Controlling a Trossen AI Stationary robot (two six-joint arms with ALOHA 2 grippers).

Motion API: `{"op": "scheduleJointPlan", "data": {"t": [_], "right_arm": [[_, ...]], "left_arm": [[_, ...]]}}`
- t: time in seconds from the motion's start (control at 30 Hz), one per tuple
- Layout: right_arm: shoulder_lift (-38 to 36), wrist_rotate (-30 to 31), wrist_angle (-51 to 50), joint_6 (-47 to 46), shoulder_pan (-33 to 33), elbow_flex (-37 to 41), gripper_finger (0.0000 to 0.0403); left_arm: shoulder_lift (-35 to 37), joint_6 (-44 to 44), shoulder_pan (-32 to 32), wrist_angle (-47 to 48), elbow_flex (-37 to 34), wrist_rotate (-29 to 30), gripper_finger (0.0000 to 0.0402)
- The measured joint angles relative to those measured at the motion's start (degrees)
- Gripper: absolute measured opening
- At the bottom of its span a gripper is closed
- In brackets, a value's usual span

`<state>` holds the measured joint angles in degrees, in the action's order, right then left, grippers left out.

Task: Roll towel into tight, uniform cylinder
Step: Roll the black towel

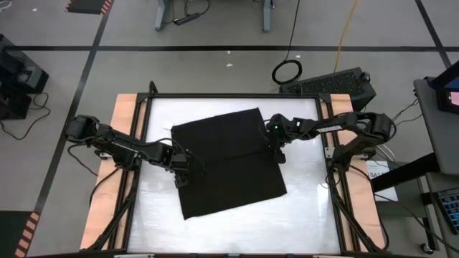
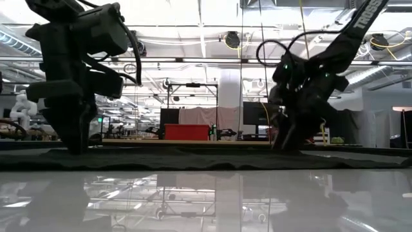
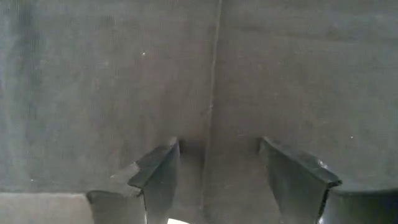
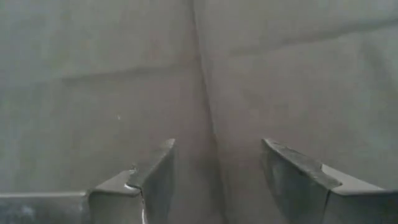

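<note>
Spread fingers (image 3: 155, 177) of the left gripper (image 3: 214, 180) are standing on the black towel (image 1: 228, 162) at its left edge, and the right gripper (image 4: 214, 180), also with fingers apart, is pressing down at the right edge, each one straddling a crease line. Between the two arms the towel is lying flat and slightly turned on the white table (image 1: 308, 208), not rolled at all yet. If the grippers are closing on different amounts of cloth or moving unevenly, the roll is probably becoming a cone, or the smooth table is letting the towel slide.
</note>
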<state>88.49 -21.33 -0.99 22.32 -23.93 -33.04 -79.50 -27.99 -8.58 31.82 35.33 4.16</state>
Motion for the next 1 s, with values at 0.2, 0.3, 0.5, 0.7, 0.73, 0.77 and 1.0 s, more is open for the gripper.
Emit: {"op": "scheduleJointPlan", "data": {"t": [0.2, 0.3, 0.5, 0.7, 0.73, 0.77, 1.0], "right_arm": [[4.1, 1.1, 4.8, 0.0, 0.0, -0.2, 0.0212], [4.2, 1.5, 4.7, 0.0, 0.0, -0.2, 0.0176], [2.7, 1.8, 1.4, 0.7, 0.0, -0.1, 0.0056], [0.8, 2.0, -2.1, -0.2, 0.0, 0.0, 0.0011], [0.3, 2.1, -2.7, -0.5, 0.0, 0.0, 0.0011], [-0.2, 2.2, -3.6, -0.5, 0.1, 0.0, 0.0009], [-5.5, 2.5, -8.9, -2.1, 2.1, 0.2, 0.0002]], "left_arm": [[-2.6, 0.6, 0.0, -0.3, 0.3, 0.4, 0.0224], [-3.8, 1.4, 0.0, -0.5, 0.4, 0.4, 0.0204], [-3.8, 2.7, -0.1, -0.2, 0.3, 0.5, 0.0133], [-3.8, 3.5, -0.1, 1.8, 0.9, 0.8, 0.0049], [-3.9, 3.5, -0.1, 2.4, 1.2, 0.9, 0.0036], [-3.9, 4.0, 0.0, 2.8, 1.6, 1.0, 0.0025], [-4.1, 5.1, 0.0, 8.3, 6.4, 2.7, 0.0008]]}}
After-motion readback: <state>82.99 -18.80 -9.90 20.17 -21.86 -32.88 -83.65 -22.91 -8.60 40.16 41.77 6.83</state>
